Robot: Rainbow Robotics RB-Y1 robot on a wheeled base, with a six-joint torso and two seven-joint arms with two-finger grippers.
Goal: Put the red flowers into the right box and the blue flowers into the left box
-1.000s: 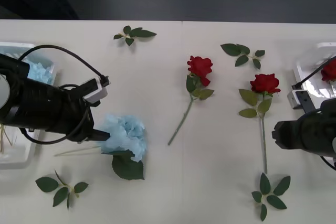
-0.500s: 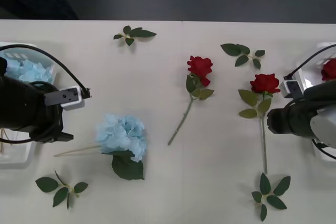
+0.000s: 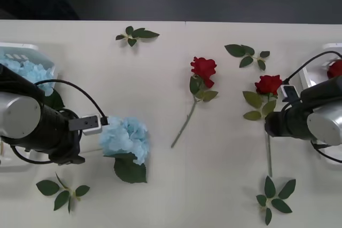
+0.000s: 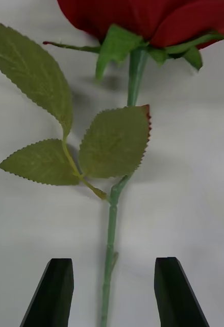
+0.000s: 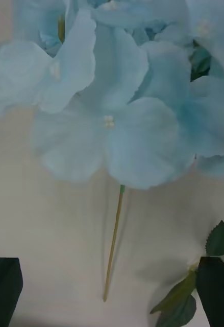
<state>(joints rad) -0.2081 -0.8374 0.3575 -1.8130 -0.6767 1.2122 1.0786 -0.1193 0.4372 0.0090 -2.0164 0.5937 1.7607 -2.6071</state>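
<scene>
Right gripper (image 4: 112,291) sits low over the table with its black fingers (image 4: 53,294) partly open, the green stem of a red rose (image 3: 269,85) running between them but touching neither; from the front we see that arm (image 3: 304,118) at 3 o'clock on the table, right below that rose's bloom. Left gripper (image 5: 109,294) is spread wide, one finger (image 5: 4,288) on each side of the thin pale stem of a blue flower (image 3: 125,138), nothing clamped; its arm (image 3: 37,129) is at 9 o'clock, just beside the blue head on the 9 o'clock side. That blue flower lies at about 8 o'clock from table centre, with a big dark leaf (image 3: 130,169) at its 6 o'clock. A second red rose (image 3: 203,69) lies near centre, its stem slanting toward 7 o'clock. The left box (image 3: 29,48) is at the far 9 o'clock edge with blue flowers (image 3: 29,71) already inside. The right box (image 3: 310,73) is at the 3 o'clock edge, and we see a bit of red bloom (image 3: 335,69) in it. Loose leaf sprigs lie at 11 o'clock (image 3: 136,34), 1 o'clock (image 3: 247,54), 7 o'clock (image 3: 61,191) and 5 o'clock (image 3: 275,193).
</scene>
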